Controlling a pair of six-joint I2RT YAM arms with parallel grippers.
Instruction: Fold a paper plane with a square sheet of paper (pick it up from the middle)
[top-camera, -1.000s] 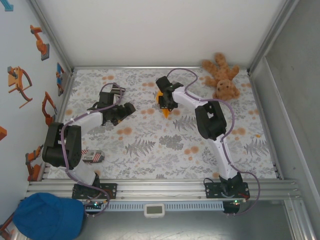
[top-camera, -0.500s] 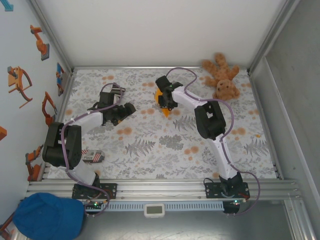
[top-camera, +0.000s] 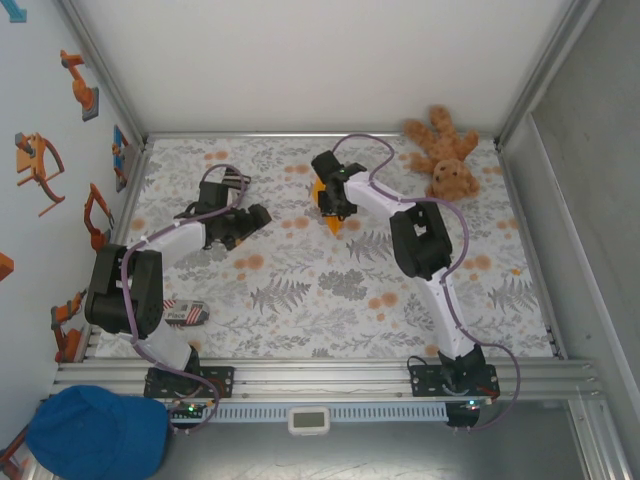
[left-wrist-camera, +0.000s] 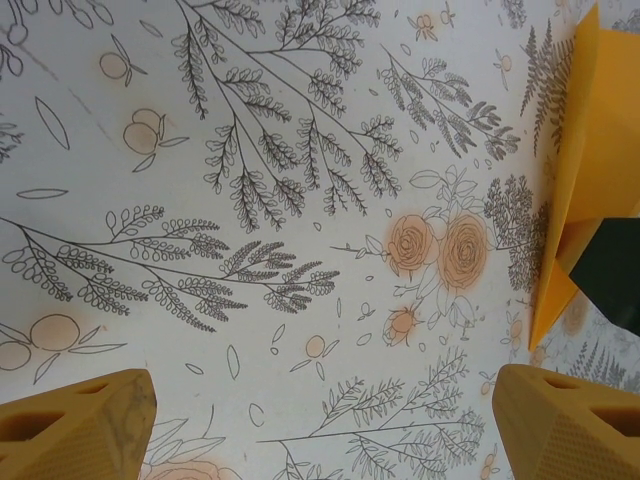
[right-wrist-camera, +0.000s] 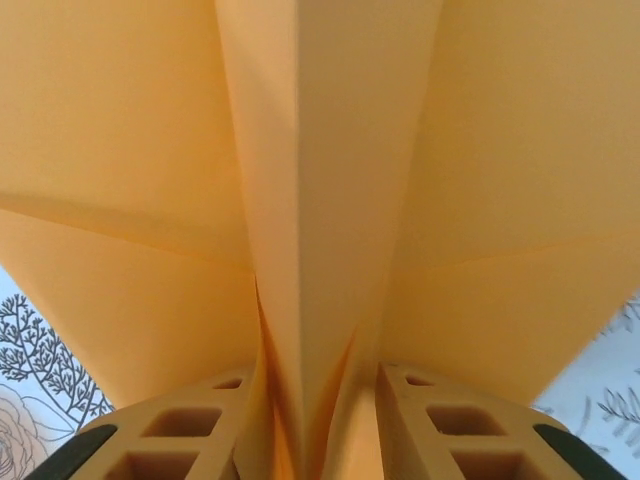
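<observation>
The paper plane (top-camera: 334, 222), a folded orange-yellow dart, lies on the flowered tablecloth at the back middle, its point toward the near side. My right gripper (top-camera: 332, 198) stands directly over it. In the right wrist view the plane's centre fold (right-wrist-camera: 320, 200) rises between the fingers (right-wrist-camera: 180, 430), its layers splayed loosely, and my right gripper (right-wrist-camera: 315, 440) is open around it. My left gripper (top-camera: 236, 226) hovers to the left, open, with bare cloth between its fingertips (left-wrist-camera: 75, 425). The plane's edge (left-wrist-camera: 590, 150) shows at the right of the left wrist view.
A brown teddy bear (top-camera: 446, 152) lies in the back right corner. A striped sock (top-camera: 186, 312) rests by the left arm's base. A blue cap (top-camera: 95, 435) sits outside the near rail. Metal rails and walls bound the table.
The right gripper has shifted very slightly over the paper. The plane stays in place on the cloth and the left arm has not moved.
</observation>
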